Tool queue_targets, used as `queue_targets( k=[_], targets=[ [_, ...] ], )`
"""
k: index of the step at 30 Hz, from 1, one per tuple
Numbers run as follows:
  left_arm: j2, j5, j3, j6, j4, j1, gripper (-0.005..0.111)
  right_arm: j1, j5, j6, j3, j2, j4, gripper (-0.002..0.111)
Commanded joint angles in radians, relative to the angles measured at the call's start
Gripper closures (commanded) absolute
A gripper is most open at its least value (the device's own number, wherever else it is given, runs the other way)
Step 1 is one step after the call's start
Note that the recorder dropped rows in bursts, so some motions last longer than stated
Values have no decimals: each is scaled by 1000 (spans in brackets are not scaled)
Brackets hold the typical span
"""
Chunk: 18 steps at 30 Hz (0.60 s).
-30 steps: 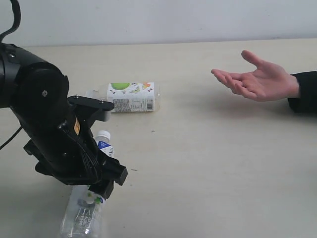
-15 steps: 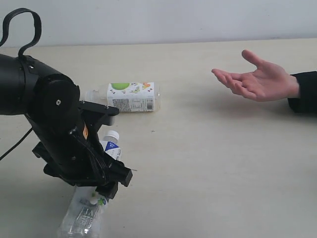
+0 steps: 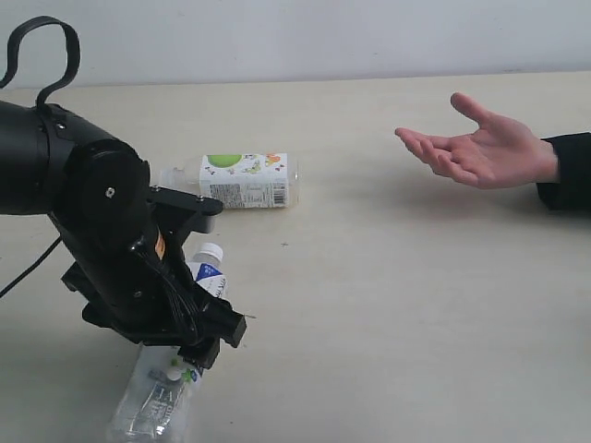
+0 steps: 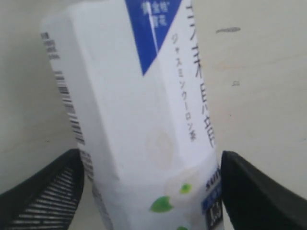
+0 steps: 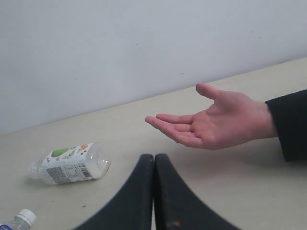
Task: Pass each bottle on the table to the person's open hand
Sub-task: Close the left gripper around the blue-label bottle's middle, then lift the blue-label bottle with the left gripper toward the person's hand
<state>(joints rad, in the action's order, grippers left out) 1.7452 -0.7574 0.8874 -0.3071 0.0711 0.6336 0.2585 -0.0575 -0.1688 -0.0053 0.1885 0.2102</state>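
My left gripper [image 4: 151, 160] is part open around a white-capped bottle with a blue-and-white label [image 4: 144, 105]; its black fingers [image 4: 45, 191] are at the bottle's two sides. In the exterior view that bottle [image 3: 209, 269] pokes out, cap up, beside the bulky left arm [image 3: 102, 240]. A bottle with a green-and-white label [image 3: 245, 180] lies on its side on the table [image 3: 369, 305] behind the arm. The blue-and-white bottle's clear lower end lies at the front edge under the arm. The person's open hand [image 3: 480, 152] waits palm up at the far right. My right gripper [image 5: 154, 160] is shut and empty. The black-capped bottle is out of view.
A black sleeve cuff [image 3: 568, 171] ends the person's arm at the right edge. A pale wall [image 3: 295, 37] backs the table. A black cable [image 3: 42, 41] loops above the left arm.
The left arm has shifted right and slightly down, and the blue-and-white bottle's cap moved right with it. In the last half second almost nothing moved. The hand stays put.
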Motion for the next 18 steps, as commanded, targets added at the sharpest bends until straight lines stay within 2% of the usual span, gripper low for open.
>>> queue_targets(
  k=[1,8,11,14,18],
  targets=[
    [34,-4,7,-6,-9,7,33,-3,3,0,5,-2,-2,108],
    [45,-13,7,-6,-12,7,33,-3,3,0,5,-2,-2,108],
    [45,-8,7,-2,-12,7,43,-3,3,0,5,-2,-2,108],
    [45,-10,21,55,-14,5,66,-3,3,0,5,-2,-2,108],
    [43,-78,88,97,-17,5,107,-3,3,0,5,-2,-2,108]
  ],
)
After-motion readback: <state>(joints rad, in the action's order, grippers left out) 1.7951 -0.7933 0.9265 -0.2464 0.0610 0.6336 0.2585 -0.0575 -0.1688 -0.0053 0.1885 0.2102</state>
